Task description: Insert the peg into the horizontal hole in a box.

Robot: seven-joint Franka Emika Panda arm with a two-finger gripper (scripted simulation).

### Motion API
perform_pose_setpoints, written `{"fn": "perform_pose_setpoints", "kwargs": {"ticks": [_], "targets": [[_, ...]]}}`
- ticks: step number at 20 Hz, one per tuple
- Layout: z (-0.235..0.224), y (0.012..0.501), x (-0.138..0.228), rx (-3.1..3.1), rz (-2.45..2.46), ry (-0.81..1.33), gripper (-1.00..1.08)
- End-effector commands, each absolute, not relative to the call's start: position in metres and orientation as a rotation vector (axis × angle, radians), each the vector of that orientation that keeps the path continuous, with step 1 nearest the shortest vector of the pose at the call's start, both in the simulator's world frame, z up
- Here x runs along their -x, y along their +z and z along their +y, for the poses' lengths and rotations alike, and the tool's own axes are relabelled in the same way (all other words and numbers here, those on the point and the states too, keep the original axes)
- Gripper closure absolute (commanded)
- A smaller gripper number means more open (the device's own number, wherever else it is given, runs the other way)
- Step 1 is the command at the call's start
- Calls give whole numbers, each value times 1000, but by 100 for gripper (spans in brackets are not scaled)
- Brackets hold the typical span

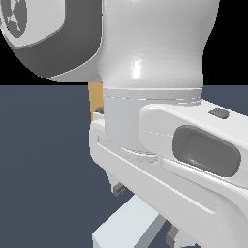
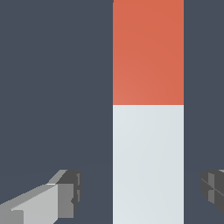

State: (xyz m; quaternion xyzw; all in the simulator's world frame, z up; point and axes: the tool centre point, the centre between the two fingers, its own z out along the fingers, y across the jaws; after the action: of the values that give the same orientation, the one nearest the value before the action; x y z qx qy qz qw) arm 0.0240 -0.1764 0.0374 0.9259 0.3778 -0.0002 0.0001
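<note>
The gripper (image 2: 141, 192) stood open wide, its two dark-padded fingers (image 2: 70, 190) one on each side of the peg (image 2: 148, 144) with clear gaps of dark surface (image 2: 52, 87) between pads and bar. Neither pad touched the peg. In the wrist view the peg lay straight between the fingers, its pale grey-white part level with them and its orange-red end farther from them, running out of the picture.

In the exterior view the arm (image 1: 160, 121) filled most of the picture. Below it a pale stretch of the peg (image 1: 127, 224) showed on the surface near the picture's lower edge, with a dark fingertip (image 1: 118, 188) just above it. Behind the arm, a narrow tan strip of the box (image 1: 96, 99) showed; its hole was hidden.
</note>
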Motion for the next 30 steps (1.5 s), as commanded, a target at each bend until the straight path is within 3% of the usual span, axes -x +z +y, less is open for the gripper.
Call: {"fn": "perform_pose_setpoints", "kwargs": {"ticks": [1, 6, 7, 21, 30], "targets": [[-176, 26, -24, -2910, 1185, 0, -92], [-177, 20, -25, -2910, 1184, 0, -92], [-177, 20, -25, -2910, 1184, 0, 108], [-174, 23, -25, -2899, 1210, -1, 108], [-148, 51, -28, -2785, 1451, -1, 108]]}}
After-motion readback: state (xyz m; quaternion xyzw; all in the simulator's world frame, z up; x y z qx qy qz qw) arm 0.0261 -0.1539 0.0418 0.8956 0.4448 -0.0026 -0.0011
